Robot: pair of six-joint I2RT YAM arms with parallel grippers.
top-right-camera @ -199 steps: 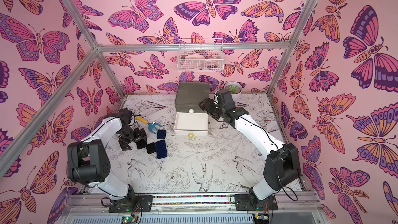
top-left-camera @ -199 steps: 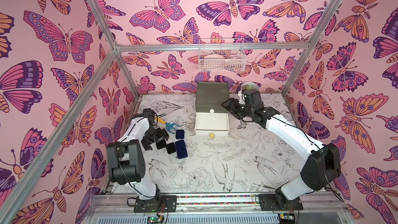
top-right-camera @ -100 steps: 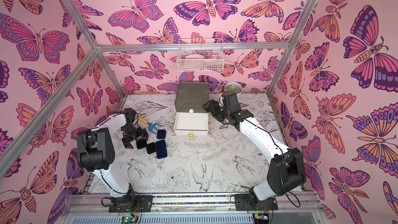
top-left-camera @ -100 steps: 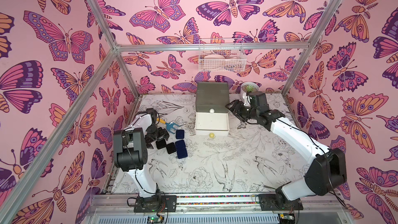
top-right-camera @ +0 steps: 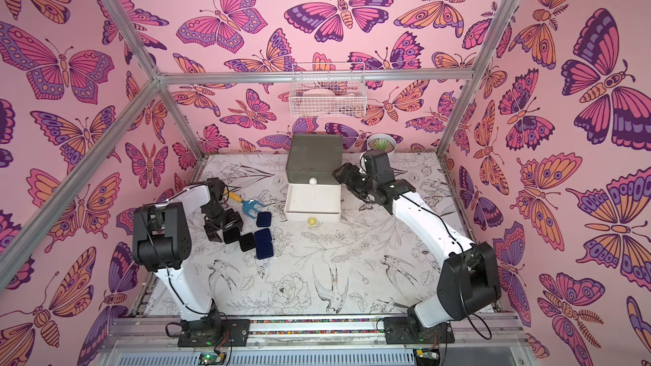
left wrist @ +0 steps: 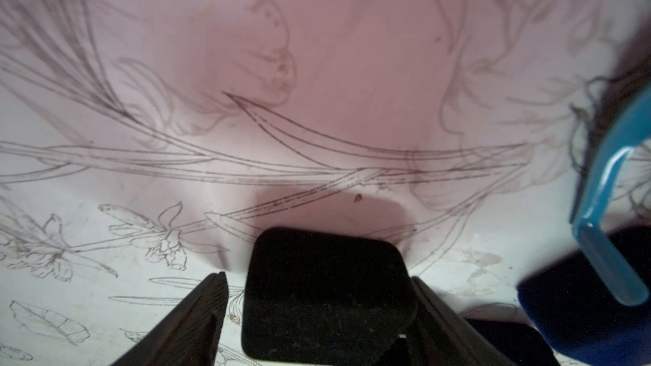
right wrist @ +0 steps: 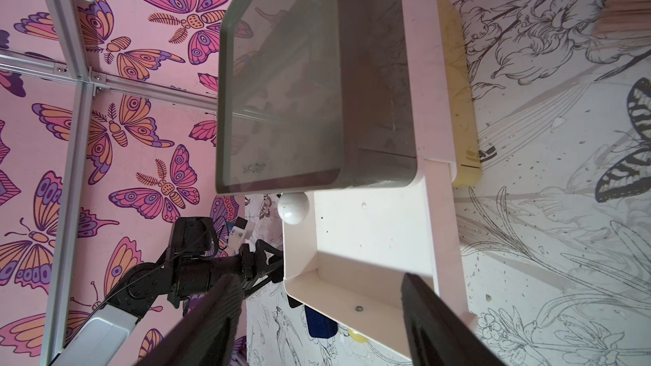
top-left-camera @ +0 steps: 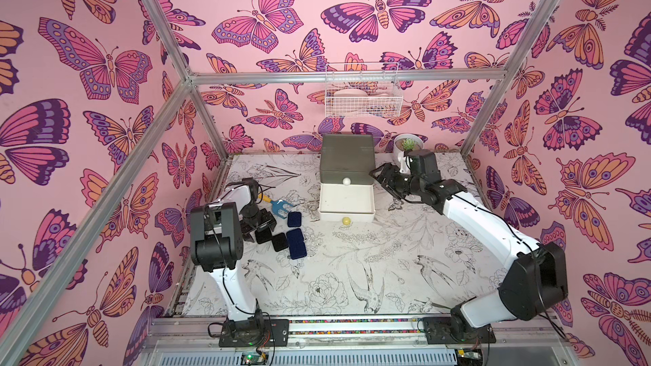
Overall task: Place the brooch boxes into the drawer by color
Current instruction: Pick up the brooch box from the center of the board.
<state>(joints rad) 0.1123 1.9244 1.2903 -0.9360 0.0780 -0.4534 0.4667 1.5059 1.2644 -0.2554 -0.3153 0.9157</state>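
Room for moving is widest over the front and middle of the table (top-left-camera: pixel 352 276), which lies bare from the arm bases up to the drawer chest (top-left-camera: pixel 347 156) at the back centre, close to the rear wall. The chest's white drawer (top-left-camera: pixel 347 198) is pulled out toward the front, its floor bare. The olive tier above is shut, and of the yellow tier only the yellow knob (top-left-camera: pixel 346 220) shows below the white front.

The brooch boxes crowd the left side near the table edge: two black and, as far as I can count, three navy. A navy pair (top-left-camera: pixel 298 251) lies edge to edge, and a single navy box (top-left-camera: pixel 294 219) sits just beside the blue-and-yellow tool (top-left-camera: pixel 278 207).

The left gripper (left wrist: pixel 317 278) straddles a black box (left wrist: pixel 324 297) that lies flat. Its jaws are apart, one against the box's side, the other with a sliver of table between. The second black box (top-left-camera: pixel 280 242) lies just beside it.

The right gripper (right wrist: pixel 320 278) hovers right of the chest, jaws apart and holding nothing, facing the white drawer.

In the left wrist view the tool is blurred and cut off. The potted plant (top-left-camera: pixel 408 144) is partly hidden by the right wrist.
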